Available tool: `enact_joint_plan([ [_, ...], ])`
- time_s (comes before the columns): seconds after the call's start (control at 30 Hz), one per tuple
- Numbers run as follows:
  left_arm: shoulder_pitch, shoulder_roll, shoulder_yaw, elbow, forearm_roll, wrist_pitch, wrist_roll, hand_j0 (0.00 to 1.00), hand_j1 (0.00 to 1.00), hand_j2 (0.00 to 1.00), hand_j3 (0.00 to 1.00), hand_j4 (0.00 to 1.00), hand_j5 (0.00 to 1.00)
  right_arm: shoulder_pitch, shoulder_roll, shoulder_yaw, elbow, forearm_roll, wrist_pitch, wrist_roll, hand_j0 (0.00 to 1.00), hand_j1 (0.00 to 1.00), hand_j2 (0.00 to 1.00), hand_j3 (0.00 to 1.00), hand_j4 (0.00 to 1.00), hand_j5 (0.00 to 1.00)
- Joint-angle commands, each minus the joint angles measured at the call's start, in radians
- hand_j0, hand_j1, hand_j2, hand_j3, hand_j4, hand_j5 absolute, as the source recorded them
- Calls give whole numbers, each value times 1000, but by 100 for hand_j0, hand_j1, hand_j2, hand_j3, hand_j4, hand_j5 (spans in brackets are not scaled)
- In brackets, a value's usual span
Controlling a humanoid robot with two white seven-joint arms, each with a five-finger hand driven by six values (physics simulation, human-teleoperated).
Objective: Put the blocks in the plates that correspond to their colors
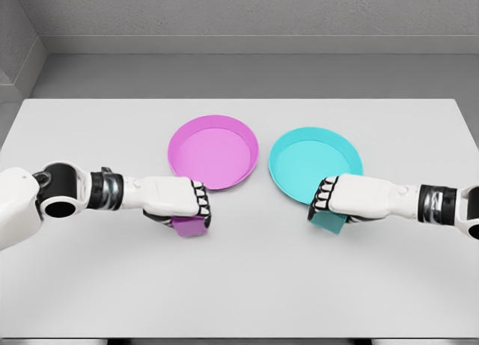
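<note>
My left fingers: curled down over the magenta block (191, 227), which shows just below my knuckles; the left hand (177, 200) appears to pinch it from above
My right fingers: wrapped likewise over the teal block (328, 220), the right hand (346, 198) closed on it
Where the blocks are: each sits low at the table (239, 292), under my fingers and on the near side of its plate; I cannot tell whether either has left the surface
Where the plates are: the magenta plate (213, 151) lies just beyond my left fingers, the teal plate (315, 164) just beyond my right fingers, its near rim almost under them
Risk, rim strike: if I carry the blocks forward this low, I judge they catch the raised rims and shove the plates away, the teal one first
Risk, slip: most of each block is hidden by my fingers, so I cannot judge how deep the grip goes; a shallow pinch could let a block twist out during the lift
Risk, hands meeting: the plates stand close together, so both hands moving inward could crowd each other
Risk, early release: dropped from height, a block may bounce out over the rim
</note>
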Motion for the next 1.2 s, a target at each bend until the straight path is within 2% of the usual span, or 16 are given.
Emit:
enact_joint_plan([
  [0.0,0,17,19,-9,15,2,1,62,62,62,62,62,62,0,-11,-20,0,-8,0,0,66,66,66,66,66,66],
  [0.2,-20,19,67,2,21,2,1,62,62,62,62,62,62,-2,-11,-35,12,-7,0,0,66,66,66,66,66,66],
  [0.27,-25,17,85,16,20,2,1,62,62,62,62,62,62,-8,-2,-35,40,-7,0,0,66,66,66,66,66,66],
  [0.6,-83,-21,85,79,18,2,1,62,62,62,62,62,62,-44,65,-57,96,-7,0,5,66,66,66,66,66,66],
  [0.73,-98,-44,85,96,18,2,1,62,62,62,62,62,62,-46,81,-96,109,-5,0,32,66,66,66,66,66,66],
  [0.93,-132,-93,85,159,17,2,1,62,62,62,62,62,62,-77,108,-100,173,-5,0,34,67,67,67,67,67,67],
  [0.97,-137,-101,85,168,17,2,1,62,62,62,62,62,62,-78,108,-101,173,-5,0,34,70,70,70,70,70,70],
  [1.03,-149,-116,85,188,17,2,1,62,62,62,62,62,62,-84,108,-101,171,-5,0,31,100,100,100,100,100,100],
  [1.17,-166,-151,85,235,15,2,1,62,62,62,62,62,62,-83,108,-116,171,-8,0,29,100,100,100,100,100,100],
])
